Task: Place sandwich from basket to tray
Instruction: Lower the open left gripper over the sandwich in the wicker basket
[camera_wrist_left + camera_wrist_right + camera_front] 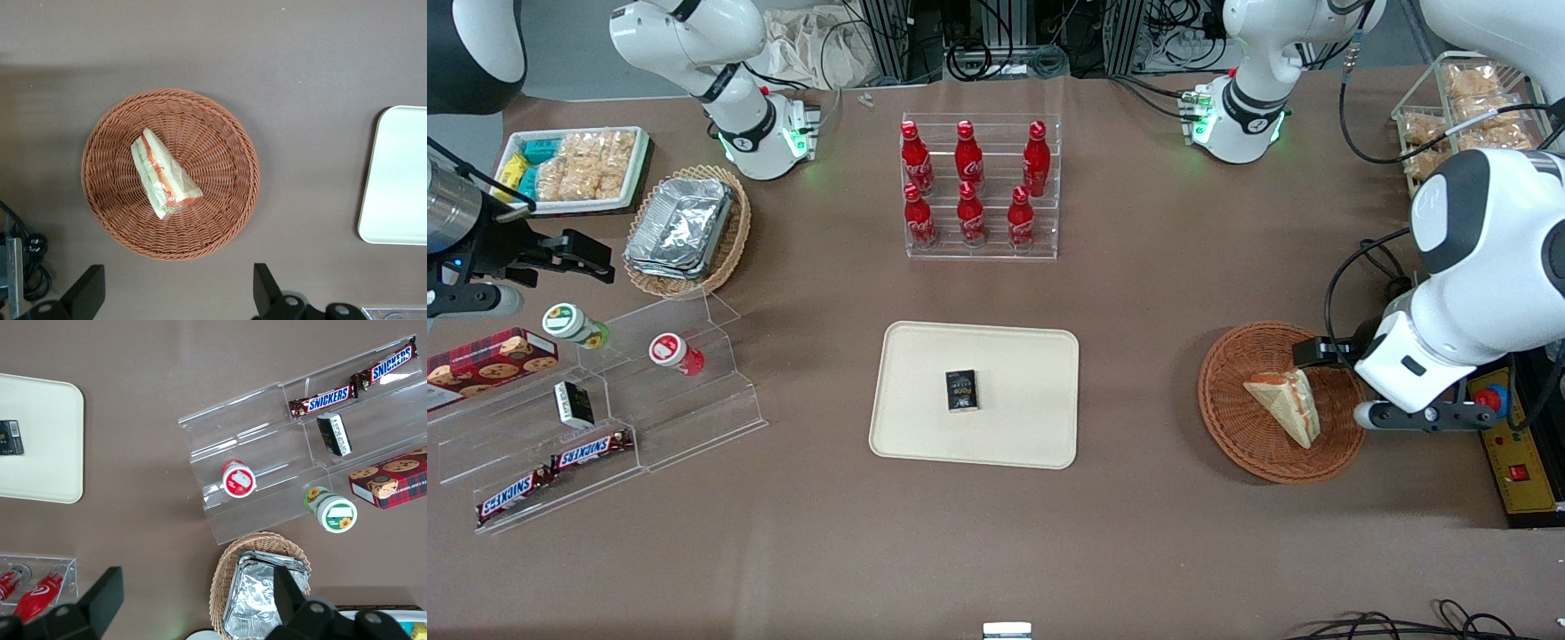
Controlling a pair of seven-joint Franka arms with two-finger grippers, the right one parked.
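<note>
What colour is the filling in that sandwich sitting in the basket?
Red and green, showing along the cut edge of the sandwich; the left wrist view shows it best.

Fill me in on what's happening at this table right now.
The working arm's gripper hangs open above the reddish wicker basket, holding nothing. The wrapped sandwich lies in the basket, not yet grasped. The cream tray it is meant for sits mid-table, nearer the parked arm's end than the basket, with only a small black box on it.
</note>
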